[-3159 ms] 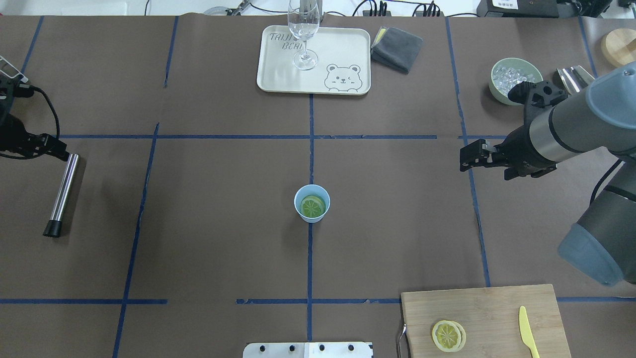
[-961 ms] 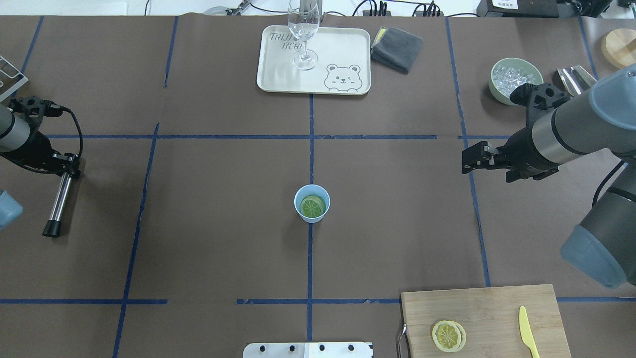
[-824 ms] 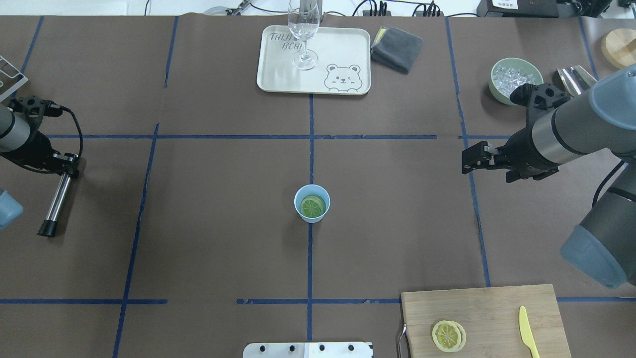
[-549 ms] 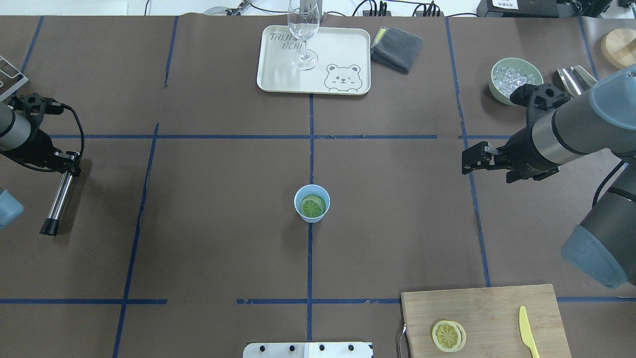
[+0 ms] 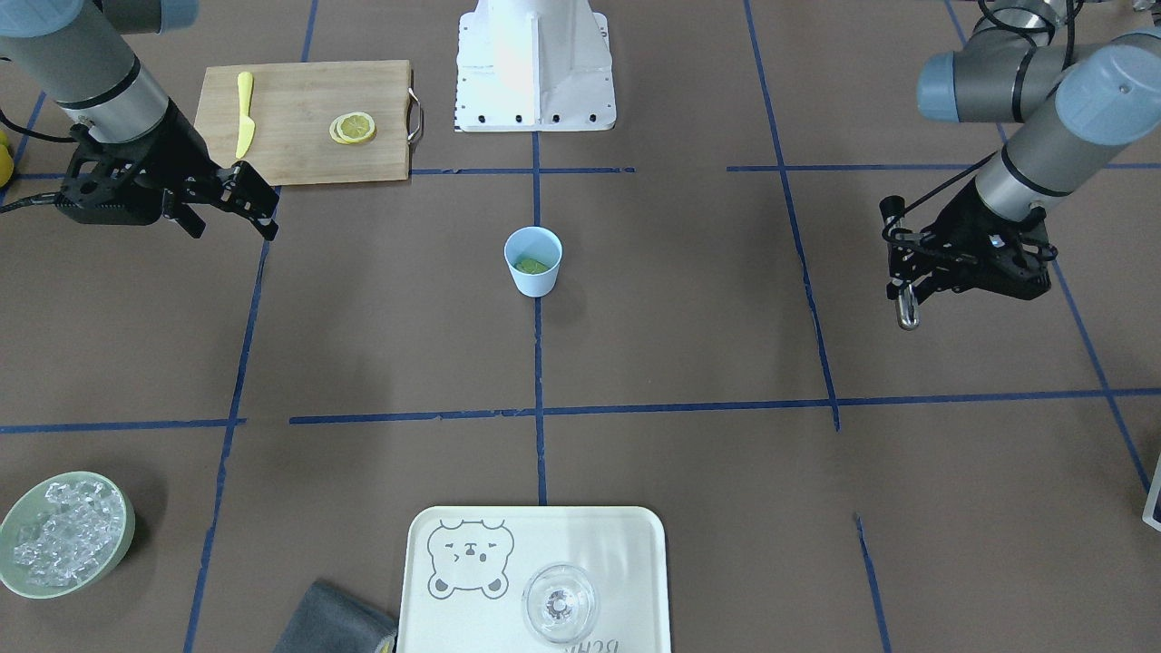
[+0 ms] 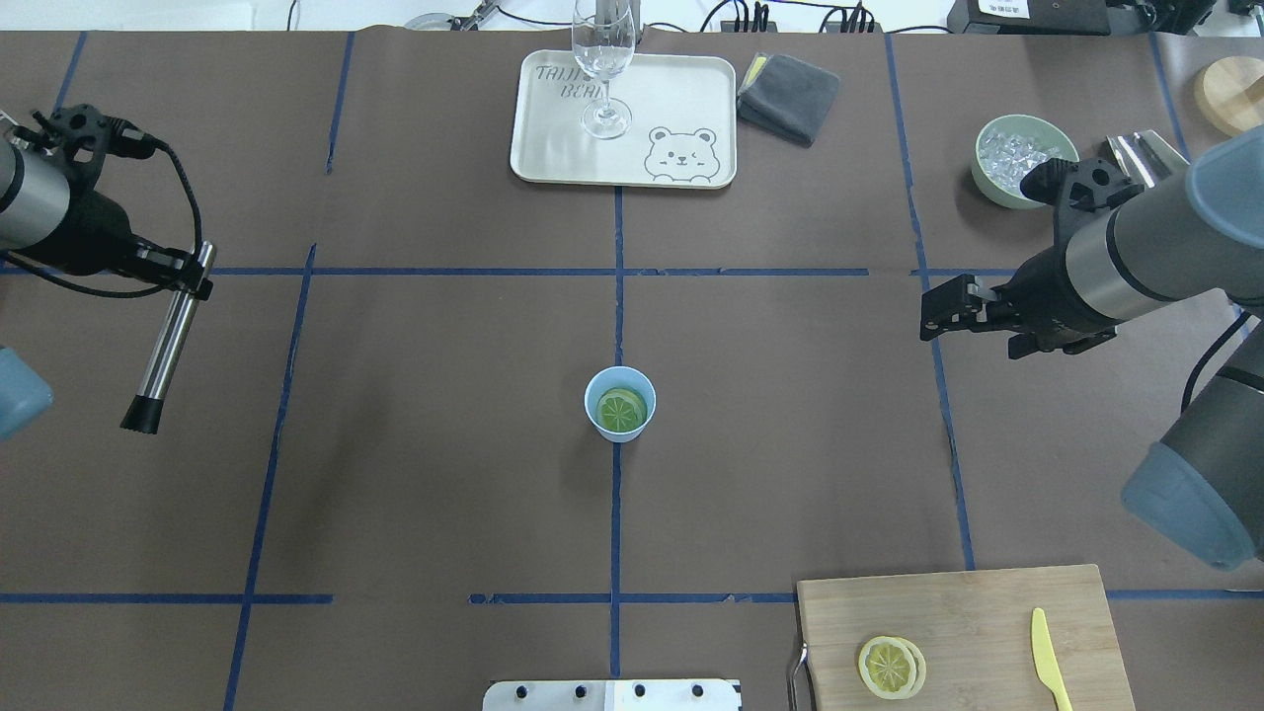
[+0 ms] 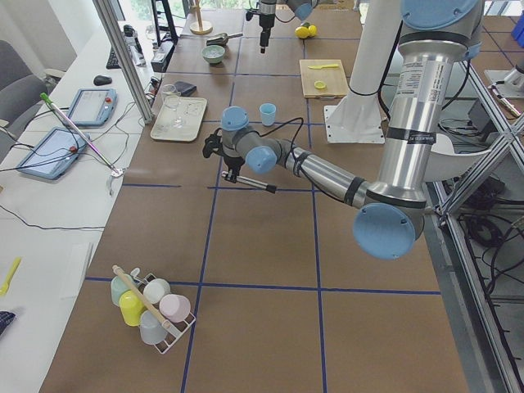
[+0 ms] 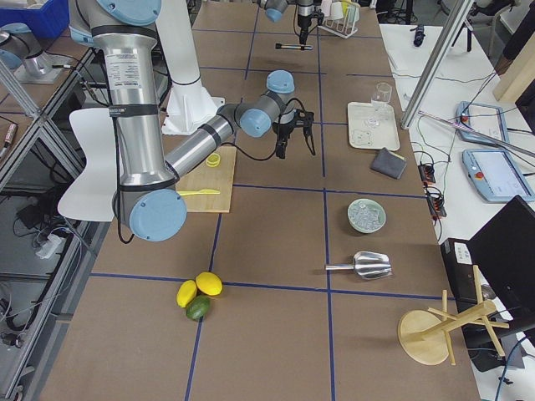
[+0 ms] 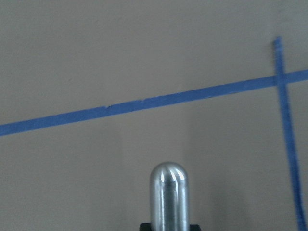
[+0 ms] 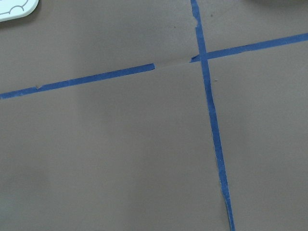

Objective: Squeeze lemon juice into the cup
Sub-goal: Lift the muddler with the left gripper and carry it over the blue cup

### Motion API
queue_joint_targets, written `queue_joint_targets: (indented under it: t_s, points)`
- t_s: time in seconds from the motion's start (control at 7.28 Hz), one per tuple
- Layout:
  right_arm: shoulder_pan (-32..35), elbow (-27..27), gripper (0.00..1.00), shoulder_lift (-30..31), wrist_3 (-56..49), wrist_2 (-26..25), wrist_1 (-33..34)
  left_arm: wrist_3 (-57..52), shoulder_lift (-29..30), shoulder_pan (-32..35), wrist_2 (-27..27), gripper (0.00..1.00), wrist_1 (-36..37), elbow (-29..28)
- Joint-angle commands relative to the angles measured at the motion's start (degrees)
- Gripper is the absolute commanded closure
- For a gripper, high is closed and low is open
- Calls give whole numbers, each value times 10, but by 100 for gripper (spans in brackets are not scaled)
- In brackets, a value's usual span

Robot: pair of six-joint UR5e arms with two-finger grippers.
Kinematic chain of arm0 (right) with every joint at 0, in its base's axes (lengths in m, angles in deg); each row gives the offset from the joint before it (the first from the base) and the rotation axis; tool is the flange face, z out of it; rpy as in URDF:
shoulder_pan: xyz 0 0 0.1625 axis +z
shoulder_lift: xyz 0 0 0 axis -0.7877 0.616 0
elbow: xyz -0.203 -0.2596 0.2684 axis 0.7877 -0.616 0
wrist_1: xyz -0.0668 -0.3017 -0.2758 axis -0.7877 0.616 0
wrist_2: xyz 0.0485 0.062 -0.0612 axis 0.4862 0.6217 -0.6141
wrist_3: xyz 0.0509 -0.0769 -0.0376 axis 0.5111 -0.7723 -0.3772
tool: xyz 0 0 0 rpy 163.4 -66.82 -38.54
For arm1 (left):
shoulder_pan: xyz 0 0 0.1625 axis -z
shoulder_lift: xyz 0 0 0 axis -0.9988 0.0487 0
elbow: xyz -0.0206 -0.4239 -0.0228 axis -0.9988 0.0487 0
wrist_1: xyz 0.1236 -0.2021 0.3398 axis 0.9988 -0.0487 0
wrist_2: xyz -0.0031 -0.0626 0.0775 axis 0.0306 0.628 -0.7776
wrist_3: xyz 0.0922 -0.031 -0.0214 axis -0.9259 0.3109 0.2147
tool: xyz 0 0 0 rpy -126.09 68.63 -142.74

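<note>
**Lemon lies in the cup while my left side holds the rod**

Lemon (image 6: 622,410) lies flat at the bottom of the cup (image 6: 592,393), cut face up, its radial segments looking greenish against the pale blue wall. The cup stands upright at the middle of the table (image 6: 444,474), a little toward my own edge.

My left gripper (image 6: 193,276) hangs near the table's left edge, clamped on the rounded top of a steel rod (image 6: 168,341). From there the cup lies well off to the right and somewhat nearer my edge. The rod's long axis slants down toward my edge, black tip lowest. I judge it has to swing upright over the cup's mouth before any pressing.

My right gripper (image 6: 933,308) hovers toward the right edge with its jaws apart and nothing in them. It is the nearer one to the cup, but it has no tool.

The rod is smooth, polished and slippery-looking. The cup is plain, opaque and tapered, so I think it may tip under a sideways push.
</note>
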Motion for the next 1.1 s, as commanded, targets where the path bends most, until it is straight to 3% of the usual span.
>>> queue_joint_targets:
  t_s: [0.0, 0.14, 0.27, 0.55, 0.82, 0.96]
  points:
    - [17, 0, 0, 2, -2, 15, 0, 3, 94, -42, -2, 100, 33, 81]
    - [25, 0, 0, 6, -4, 24, 0, 6, 139, -63, -9, 100, 29, 76]
    - [30, 0, 0, 7, -4, 25, 0, 4, 160, -76, -25, 100, -18, 88]
    - [45, -1, 0, 15, -8, 25, 0, 10, 162, -132, -140, 100, -175, 84]
    - [61, -4, 0, 29, -33, 25, 0, 9, 166, -275, -412, 100, -271, 74]
    - [62, -4, 0, 31, -36, 25, 0, 8, 172, -324, -523, 100, -354, 30]
